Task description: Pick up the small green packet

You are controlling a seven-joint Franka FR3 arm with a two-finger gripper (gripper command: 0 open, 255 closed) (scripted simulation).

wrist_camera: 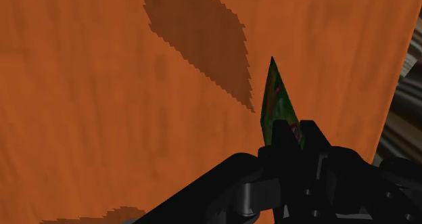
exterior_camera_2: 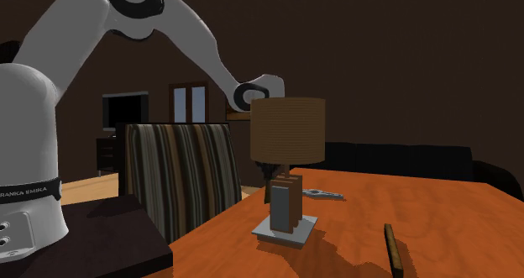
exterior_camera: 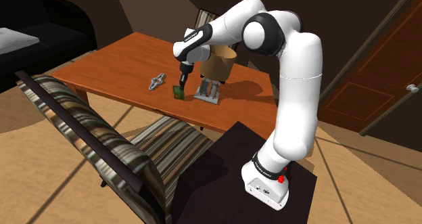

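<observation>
hand [wrist_camera: 292, 132] tight around the small green packet [wrist_camera: 276, 97], over the orange-brown table [exterior_camera: 115, 74]

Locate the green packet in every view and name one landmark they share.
Shoulder view: green packet at the gripper tip, between the metal piece and the lamp.
Second exterior view: hidden, apparently behind the lamp.
Wrist view: green packet clasped between the gripper fingers.
Shared landmark: the lamp.

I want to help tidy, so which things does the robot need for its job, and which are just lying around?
Needed: green packet, gripper clasping it.
Just lying about: brown-shaded lamp, grey metal piece, striped chair.
</observation>
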